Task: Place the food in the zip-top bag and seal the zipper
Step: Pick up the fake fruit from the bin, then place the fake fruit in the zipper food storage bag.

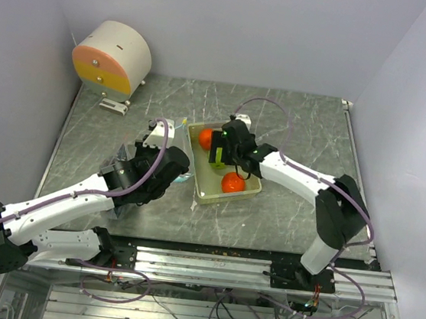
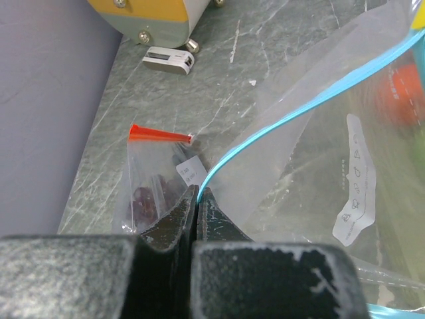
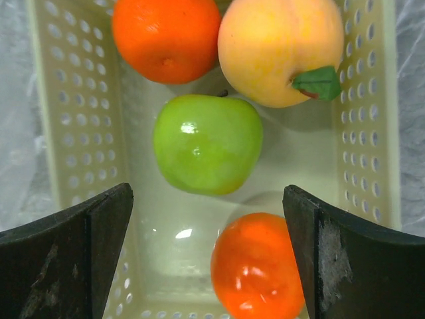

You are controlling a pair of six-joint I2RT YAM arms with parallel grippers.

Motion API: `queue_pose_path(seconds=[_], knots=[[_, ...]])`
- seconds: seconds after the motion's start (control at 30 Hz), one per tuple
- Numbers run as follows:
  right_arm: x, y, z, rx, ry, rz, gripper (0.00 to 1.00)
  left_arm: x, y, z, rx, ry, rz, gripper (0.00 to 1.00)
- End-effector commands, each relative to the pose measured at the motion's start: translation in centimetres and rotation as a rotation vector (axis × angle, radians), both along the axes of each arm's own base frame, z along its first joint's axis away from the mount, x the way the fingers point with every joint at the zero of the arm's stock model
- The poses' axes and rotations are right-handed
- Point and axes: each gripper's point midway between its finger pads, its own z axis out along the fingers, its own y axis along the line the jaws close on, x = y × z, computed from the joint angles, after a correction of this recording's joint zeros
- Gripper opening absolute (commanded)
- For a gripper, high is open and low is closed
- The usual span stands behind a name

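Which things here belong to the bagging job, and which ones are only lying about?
Job: clear crinkly plastic zip-top bag, pinched by left tool; green toy apple; yellow toy peach; two orange round toy fruits.
Lying about: cream-and-orange round drum; small white plastic device.

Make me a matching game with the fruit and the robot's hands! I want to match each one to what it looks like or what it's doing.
Things:
1. green apple
2. peach
3. left hand
4. right hand

Clues:
A. open above the basket
B. has a green leaf
C. shut on the blue edge of the clear bag
D. sits in the middle of the basket

Pairs: 1-D, 2-B, 3-C, 4-A
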Motion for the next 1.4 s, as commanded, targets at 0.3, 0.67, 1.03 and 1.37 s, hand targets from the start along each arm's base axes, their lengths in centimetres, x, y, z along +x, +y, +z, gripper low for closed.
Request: queue_pose_path(seconds=[0.3,0.67,1.03,1.37], knots=[[2.6,2.0,-4.7,0.016,0.080,-0.004,0.96,0.4,-0.6,0.3,-0.029,-0.016,-0.022,0.07],[3.3,1.5,-6.3,0.026,0.066,-0.015,0.75,0.4,-0.7,0.1,-0.022,-0.007,-0.021,0.07],[-0.5,0.5,2.4,0.159,-0.059,0.093,0.58,0.6,-1.3,-0.8,-0.036,-0.002,-0.029,0.07],[-11.1,4.0,16.2,0.571,-0.308,0.627,0.57,1.1,-3.0,-0.2,-0.115,-0.017,-0.084,0.07]])
